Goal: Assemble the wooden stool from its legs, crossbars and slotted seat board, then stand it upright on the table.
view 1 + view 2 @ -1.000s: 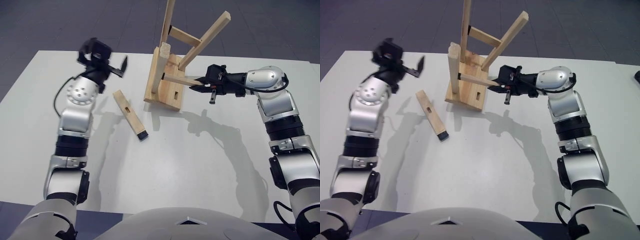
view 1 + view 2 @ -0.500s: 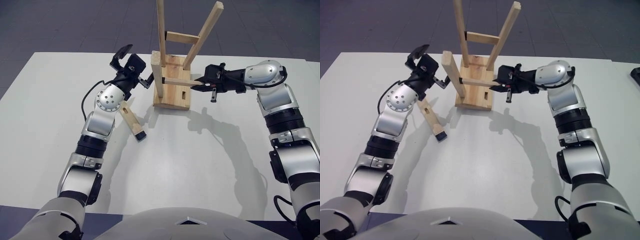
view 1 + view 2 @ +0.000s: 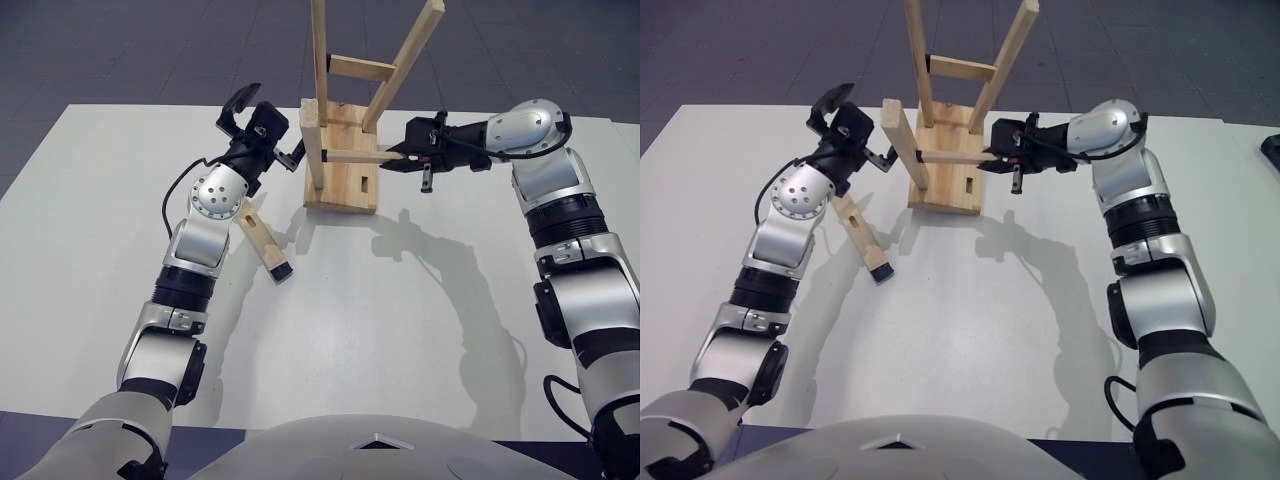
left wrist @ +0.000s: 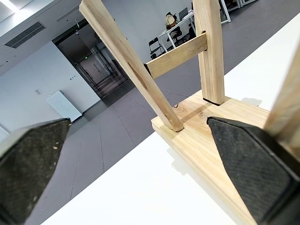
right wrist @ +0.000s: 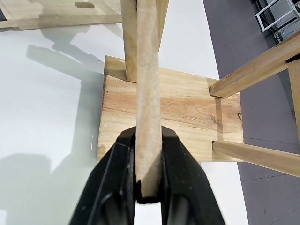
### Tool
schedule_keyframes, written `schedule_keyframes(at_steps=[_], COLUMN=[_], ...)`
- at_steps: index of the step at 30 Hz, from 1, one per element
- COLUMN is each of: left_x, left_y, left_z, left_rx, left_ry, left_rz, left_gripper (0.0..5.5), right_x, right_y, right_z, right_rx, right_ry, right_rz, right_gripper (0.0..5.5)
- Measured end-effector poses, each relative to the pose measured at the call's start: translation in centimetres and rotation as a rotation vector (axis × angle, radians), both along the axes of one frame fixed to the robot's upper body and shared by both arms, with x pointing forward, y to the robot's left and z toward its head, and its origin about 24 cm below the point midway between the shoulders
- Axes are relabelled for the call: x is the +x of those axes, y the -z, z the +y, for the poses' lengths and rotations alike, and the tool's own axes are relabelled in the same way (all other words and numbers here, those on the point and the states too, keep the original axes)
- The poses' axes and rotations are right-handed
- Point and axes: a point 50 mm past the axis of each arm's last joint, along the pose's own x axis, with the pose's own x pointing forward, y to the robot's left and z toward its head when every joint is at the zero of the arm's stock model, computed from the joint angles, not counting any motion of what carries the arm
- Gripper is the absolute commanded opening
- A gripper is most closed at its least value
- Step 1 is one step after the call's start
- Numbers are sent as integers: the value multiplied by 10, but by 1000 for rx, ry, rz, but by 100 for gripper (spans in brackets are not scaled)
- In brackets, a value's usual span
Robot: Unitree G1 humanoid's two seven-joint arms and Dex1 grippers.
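Right wrist view: right jaws clamp the crossbar (image 5: 148,93) end (left jaws gape beside stool (image 3: 341,190))

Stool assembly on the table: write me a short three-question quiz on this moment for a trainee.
1. True or false: the right gripper is shut on a crossbar.
2. How many legs stand in the seat board?
3. Where is the loose leg? A: lying on the table. B: held in the right gripper. C: leaning against the seat board.
Key: 1 true; 2 three; 3 A.
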Motion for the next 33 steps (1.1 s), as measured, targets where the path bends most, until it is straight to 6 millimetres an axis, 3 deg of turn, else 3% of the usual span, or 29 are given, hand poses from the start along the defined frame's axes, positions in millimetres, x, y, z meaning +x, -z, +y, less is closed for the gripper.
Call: schedule_keyframes(at_steps=[10, 16, 22, 33], left_x=[1, 2, 0, -1], left_y=[1, 4, 6, 3], left_z=[0, 0, -12, -12], left_rx=[21, 30, 22, 34], left_ry=[3, 13, 61, 68], left_rz=[4, 22, 27, 13], left_gripper=[540, 540, 540, 540], right_x=[1, 4, 5, 5], right_y=[2, -10, -14, -15], right_z=[2, 5, 12, 15], right_rx=[0, 21, 42, 53], right_ry=[-3, 1, -11, -17], right_rz=[4, -57, -87, -99], right_gripper=[43, 169, 275, 459])
